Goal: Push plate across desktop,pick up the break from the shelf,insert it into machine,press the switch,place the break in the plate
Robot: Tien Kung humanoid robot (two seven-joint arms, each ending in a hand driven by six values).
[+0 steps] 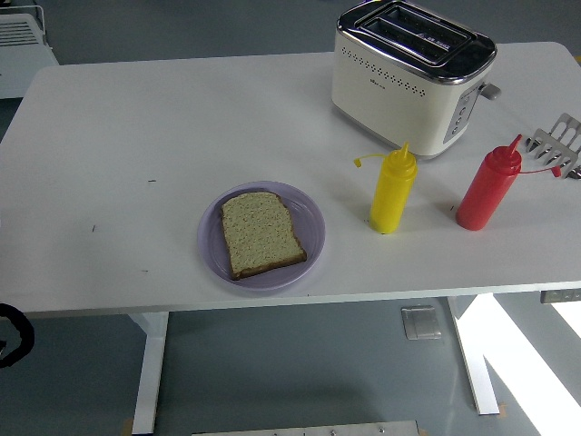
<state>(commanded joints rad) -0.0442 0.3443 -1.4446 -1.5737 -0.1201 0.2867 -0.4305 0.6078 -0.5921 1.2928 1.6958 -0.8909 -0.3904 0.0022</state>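
Bread [262, 233] lies flat on the plate [310, 212], crust toward the near edge, slice inside the rim. Plate sits on the table [136, 136], near its front edge, left of centre. Toaster [411, 74] stands at the far right, both slots apparently empty, though the angle is shallow. Yellow bottle [392, 191] and red bottle [488, 189] stand upright in front of the toaster, apart from each other. Metal rack [560, 143] is cut off by the right edge, just beside the red bottle. Neither hand is in frame, so finger state cannot be told.
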